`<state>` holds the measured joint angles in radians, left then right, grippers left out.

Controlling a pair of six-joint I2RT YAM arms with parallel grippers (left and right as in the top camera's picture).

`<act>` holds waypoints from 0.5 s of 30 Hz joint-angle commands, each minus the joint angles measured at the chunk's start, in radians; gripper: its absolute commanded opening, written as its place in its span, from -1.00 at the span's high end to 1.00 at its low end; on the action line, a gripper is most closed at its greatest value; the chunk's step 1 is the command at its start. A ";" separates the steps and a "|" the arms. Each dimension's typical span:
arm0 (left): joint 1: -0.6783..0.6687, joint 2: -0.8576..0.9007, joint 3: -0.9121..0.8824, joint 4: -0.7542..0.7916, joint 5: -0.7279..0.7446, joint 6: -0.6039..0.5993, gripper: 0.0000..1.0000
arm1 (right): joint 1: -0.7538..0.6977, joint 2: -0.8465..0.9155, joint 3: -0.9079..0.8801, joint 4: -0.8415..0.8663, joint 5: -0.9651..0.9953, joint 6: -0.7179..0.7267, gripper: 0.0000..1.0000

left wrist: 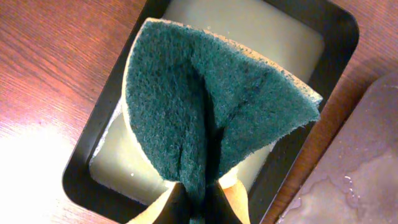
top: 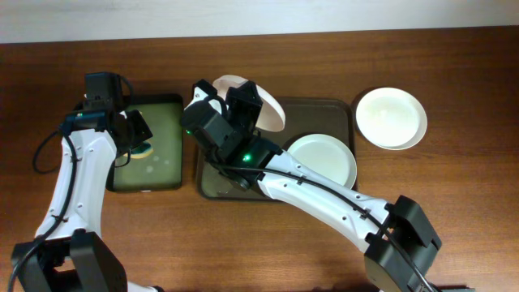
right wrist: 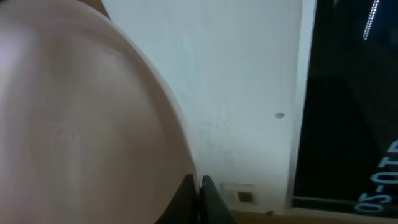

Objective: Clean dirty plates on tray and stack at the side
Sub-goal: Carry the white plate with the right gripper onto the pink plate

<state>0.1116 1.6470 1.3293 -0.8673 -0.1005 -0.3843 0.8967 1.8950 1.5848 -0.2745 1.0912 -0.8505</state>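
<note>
Across the middle of the table (top: 454, 219), toward its far edge, sits the tray (top: 320, 113). The black tray (top: 162, 166) of greenish liquid lies just left of it, nearer the far left corner.

The three plates seem to be at different stages of the job. The held plate (top: 274, 113) is up on edge over the tray's left half, tilted, apparently so the other arm can reach its face for wiping. A second plate (top: 323, 158) lies flat in the tray's right half, probably waiting its turn. A third plate (top: 391, 118) rests on the bare table just beyond the tray's right edge, toward the far right corner, and is likely the start of the stack.

The sponge (left wrist: 211, 106), green side showing, hangs folded above the black tray's liquid, a sensible spot for wetting it. The left end effector (left wrist: 198, 202) is clamped on the sponge's lower edge. The right end effector (right wrist: 199, 193) is pinched together on the held plate's rim, so the plate lies directly against its fingers. Sponge and held plate are near each other but apart, so I judge that the wipe has not yet begun.
</note>
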 commanded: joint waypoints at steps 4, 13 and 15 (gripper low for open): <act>0.003 0.016 -0.007 0.002 0.007 0.020 1.00 | 0.005 -0.034 0.016 0.006 0.047 -0.032 0.92; 0.003 0.029 -0.007 0.000 0.008 0.020 1.00 | -0.162 -0.093 0.016 -0.217 -0.309 0.546 0.92; 0.003 0.029 -0.007 -0.002 0.008 0.020 1.00 | -0.260 -0.183 0.016 -0.213 -0.345 0.701 0.92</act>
<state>0.1116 1.6741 1.3258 -0.8684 -0.1001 -0.3817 0.7341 1.8568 1.5856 -0.4946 0.7788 -0.3874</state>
